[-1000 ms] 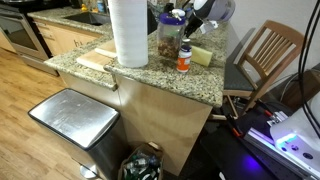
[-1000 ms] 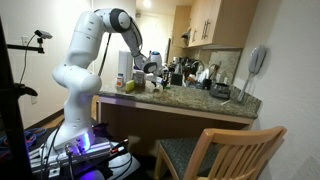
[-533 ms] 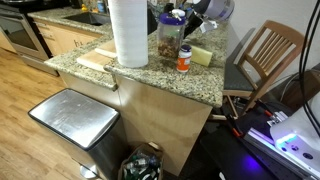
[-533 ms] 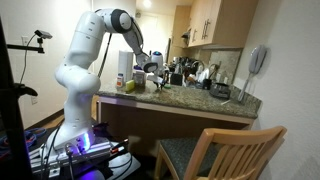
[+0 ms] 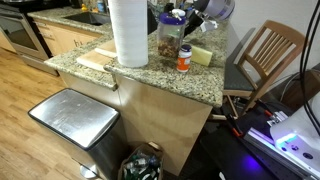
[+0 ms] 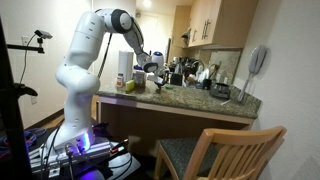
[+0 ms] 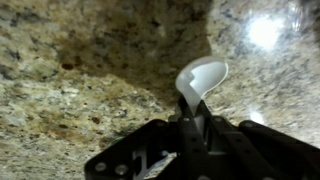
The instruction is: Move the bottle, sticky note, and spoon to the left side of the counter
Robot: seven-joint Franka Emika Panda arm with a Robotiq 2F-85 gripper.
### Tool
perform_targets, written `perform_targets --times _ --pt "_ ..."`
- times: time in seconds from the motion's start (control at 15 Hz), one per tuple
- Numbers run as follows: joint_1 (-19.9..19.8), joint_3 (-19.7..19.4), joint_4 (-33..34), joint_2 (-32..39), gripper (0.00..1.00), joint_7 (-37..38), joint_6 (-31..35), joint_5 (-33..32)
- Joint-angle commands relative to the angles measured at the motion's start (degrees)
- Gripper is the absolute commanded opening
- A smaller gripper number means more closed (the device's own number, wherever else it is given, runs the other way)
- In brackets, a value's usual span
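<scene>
Spoon (image 7: 201,78) is in the claw (image 7: 196,122), whose jaws are closed narrow on the white handle, with the bowl sticking out ahead over the bare granite worktop (image 7: 70,90). Whether the bowl touches the stone cannot be told from the wrist view. The grip is on a thin, smooth handle, so the likeliest fault is the spoon swivelling or sliding between the fingers during a quick swing. It would then hang lower than expected and could scrape the stone or drop.

In an exterior view the claw (image 5: 191,22) hangs just behind the blue-lidded jar (image 5: 171,36), close to its lid. A sideways move taken low would probably carry the protruding bowl or the fingers into the jar. The bottle (image 5: 184,58) stands just beside the jar, on the side toward the chair (image 5: 265,50). It looks small and light, so a nudge to the jar or a brush from the arm could tip it and roll it toward the near edge. The sticky note (image 5: 203,54) lies flat beyond the bottle, near the edge facing the chair, and would likely be awkward to lift. A tall paper roll (image 5: 128,30) stands toward the opposite end and could be struck if the spoon crosses at its height.
</scene>
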Motion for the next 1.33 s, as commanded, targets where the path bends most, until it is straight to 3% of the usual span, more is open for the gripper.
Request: perform_targets --times 0.0,0.27,0.33,0.4,0.6,0.8,1.07,1.27 --pt "-2.8 0.7 -2.2 -6.0 0.03 -3.4 -5.5 1.5" --pt "-5.7 -0.4 -6.0 -16.9 0.03 -7.0 -16.3 3.8" --pt "-8.0 0.3 -7.2 -19.6 0.03 -6.1 -20.6 2.4" --pt "-7.3 -1.9 -8.0 -22.3 0.03 -7.8 -26.4 3.4" --pt "-8.6 -5.3 -10.9 -29.1 0.03 -5.4 -39.9 -1.6" --pt "-8.7 -8.7 -13.9 -34.2 0.03 -5.5 -49.3 -5.1" --pt "-7.5 -10.3 -17.9 -37.7 0.03 -7.1 -54.5 -6.9" --pt "-5.9 -9.6 -21.6 -38.1 0.03 -8.6 -54.3 -6.3"
